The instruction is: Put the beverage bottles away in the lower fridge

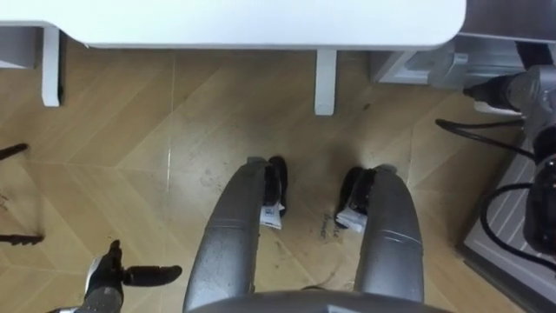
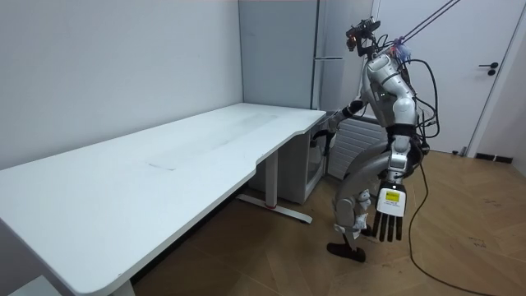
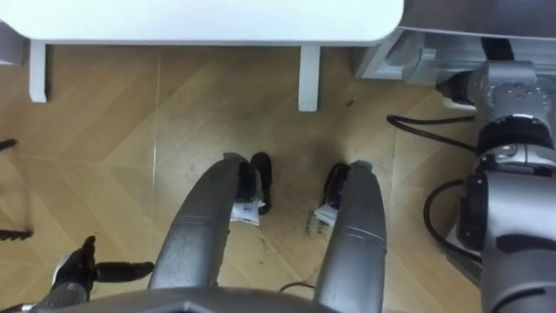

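Your robot's left hand [image 1: 106, 278] hangs low in the bottom-left corner of the eye views. Its fingers are straight and spread and hold nothing, with 1 finger pointing across toward the knees. Both knees are bent beneath the head camera. The feet are planted on the wood floor [image 1: 174, 130] just short of the white desk [image 1: 261, 22]. The desk's edge runs across the top of the view, with 1 white leg [image 1: 325, 83] ahead of the feet and another leg [image 1: 50, 74] off to the left.

From the room view you see the robot standing with bent knees at the far end of the desk. It faces the tall grey fridge [image 2: 337, 49] that rises just beyond the desk. The left hand hangs beside the thigh on the side nearer the room camera, fingers pointing at the floor.

The right arm reaches forward and down toward the lower part of the fridge. There the right hand [image 2: 326, 131] shows as a dark shape beside the desk's corner, and you cannot tell whether its fingers are open or closed. In the eye views that arm runs along the right edge.

Where the drinks are you cannot tell, though the left hand carries none. A white door [image 2: 485, 74] stands at the room view's right.
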Available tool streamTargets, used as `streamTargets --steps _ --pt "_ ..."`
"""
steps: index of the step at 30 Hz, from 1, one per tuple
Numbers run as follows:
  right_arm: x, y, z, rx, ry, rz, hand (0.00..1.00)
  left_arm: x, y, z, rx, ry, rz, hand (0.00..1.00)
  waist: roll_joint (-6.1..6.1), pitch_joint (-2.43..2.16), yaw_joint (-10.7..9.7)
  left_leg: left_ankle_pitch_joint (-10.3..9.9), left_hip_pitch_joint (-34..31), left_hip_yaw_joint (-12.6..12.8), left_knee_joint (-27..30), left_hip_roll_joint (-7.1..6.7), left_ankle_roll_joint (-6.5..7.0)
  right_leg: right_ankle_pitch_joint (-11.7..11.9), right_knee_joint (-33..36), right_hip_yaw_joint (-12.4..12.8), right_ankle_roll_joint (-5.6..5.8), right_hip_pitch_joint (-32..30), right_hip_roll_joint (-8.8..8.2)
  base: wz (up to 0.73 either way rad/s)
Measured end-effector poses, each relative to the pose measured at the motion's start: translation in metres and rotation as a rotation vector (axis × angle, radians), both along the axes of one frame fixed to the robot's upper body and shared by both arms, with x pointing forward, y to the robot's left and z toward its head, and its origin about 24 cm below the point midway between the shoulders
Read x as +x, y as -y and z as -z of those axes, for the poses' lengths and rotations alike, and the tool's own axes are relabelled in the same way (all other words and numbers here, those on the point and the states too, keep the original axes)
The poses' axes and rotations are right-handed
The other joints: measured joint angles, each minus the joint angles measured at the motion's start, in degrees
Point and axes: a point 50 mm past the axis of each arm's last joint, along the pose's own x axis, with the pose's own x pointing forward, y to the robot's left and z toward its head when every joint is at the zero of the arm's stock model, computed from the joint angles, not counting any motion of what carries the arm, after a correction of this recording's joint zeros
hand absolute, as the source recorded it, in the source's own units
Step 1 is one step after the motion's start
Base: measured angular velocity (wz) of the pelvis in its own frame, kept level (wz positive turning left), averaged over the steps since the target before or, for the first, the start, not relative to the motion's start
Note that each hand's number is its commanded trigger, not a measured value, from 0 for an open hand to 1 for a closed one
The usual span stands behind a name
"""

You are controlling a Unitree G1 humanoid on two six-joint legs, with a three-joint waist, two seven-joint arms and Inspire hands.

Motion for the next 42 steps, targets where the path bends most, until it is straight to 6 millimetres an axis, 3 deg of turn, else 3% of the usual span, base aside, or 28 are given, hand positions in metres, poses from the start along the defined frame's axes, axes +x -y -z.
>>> streamTargets --steps 9,15,20,24,34,42 --pt "0.0 0.002 -0.002 0.003 0.002 0.023 0.0 -0.001 0.0 0.0 0.016 -0.018 0.033 0.0 0.18 0.04 0.57 0.12 0.02 0.2 -0.4 0.05 0.35 0.51 -0.75 0.3 0.56 0.09 0.31 -0.01" --pt "0.0 0.004 -0.004 0.036 0.045 0.083 0.0 -0.001 0.002 0.001 -0.016 -0.032 0.047 0.0 0.94 -0.18 2.25 0.65 0.27 0.4 -1.65 0.48 0.13 0.97 -2.0 0.26 0.89 0.09 0.14 -0.04" --pt "-0.004 0.009 -0.001 0.014 0.099 0.116 0.0 -0.003 0.006 0.003 -0.04 -0.052 0.067 0.0 2.73 -0.1 3.79 1.25 0.44 0.51 -2.51 0.89 0.16 1.98 -3.5 0.39 0.78 0.32 1.39 -0.07" --pt "-0.005 0.01 0.002 0.004 0.125 0.12 0.0 -0.003 0.009 0.004 -0.054 -0.057 0.074 0.0 2.95 -0.11 3.97 1.36 0.5 0.65 -2.87 0.8 0.15 2.05 -3.58 0.56 0.84 0.14 1.3 -0.01" --pt "-0.009 0.0 0.019 0.003 0.174 0.128 0.0 -0.004 0.01 0.005 -0.065 -0.064 0.079 0.0 3.08 -0.15 4.28 1.72 1.43 0.47 -3.78 1.56 -0.46 2.75 -4.94 -0.25 0.24 1.43 1.93 -0.01" --pt "-0.031 0.005 0.046 0.015 0.235 0.151 0.0 -0.009 0.012 0.008 -0.109 -0.099 0.053 0.0 3.32 -0.2 5.06 2.68 5.37 0.29 -7.71 1.77 -1.11 3.28 -8.35 -1.16 -0.25 5.42 2.03 0.03"
